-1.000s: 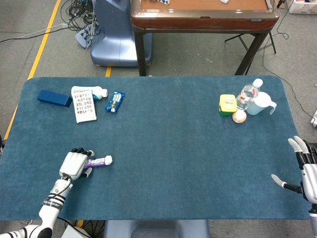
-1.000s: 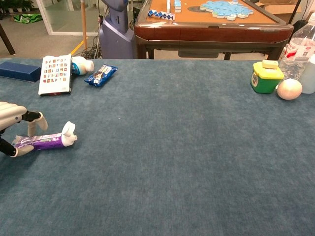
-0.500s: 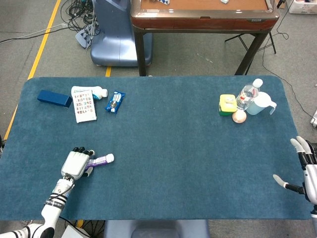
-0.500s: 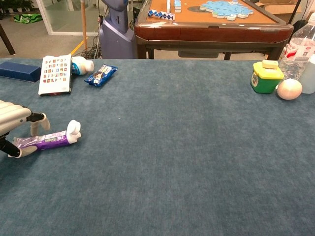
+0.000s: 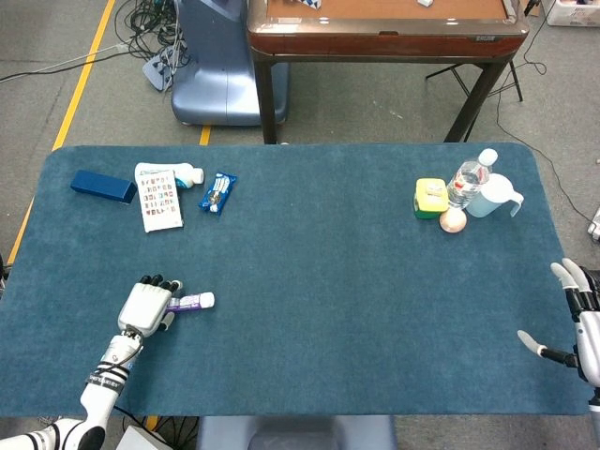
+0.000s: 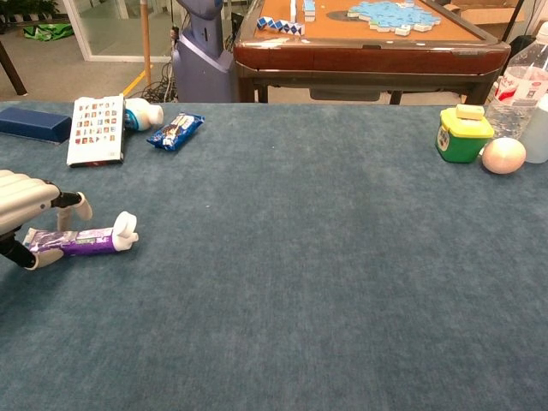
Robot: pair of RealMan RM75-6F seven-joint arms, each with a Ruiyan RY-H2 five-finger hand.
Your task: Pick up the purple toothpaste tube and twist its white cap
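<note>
Lying flat on the blue felt tabletop [image 5: 309, 281], the purple toothpaste tube [image 6: 75, 241] points its white cap [image 6: 126, 229] toward the table's middle. The left hand [image 5: 145, 307] arches over the tube's tail end, thumb and fingers open around it, close to the cloth. The right hand [image 5: 579, 323] hovers at the table's far right edge, fingers spread, holding nothing. Far off, a clear plastic water bottle [image 5: 466, 178], holding a little water, stands beside a green tub with a yellow lid [image 5: 430, 198]; what the tub holds cannot be told.
</note>
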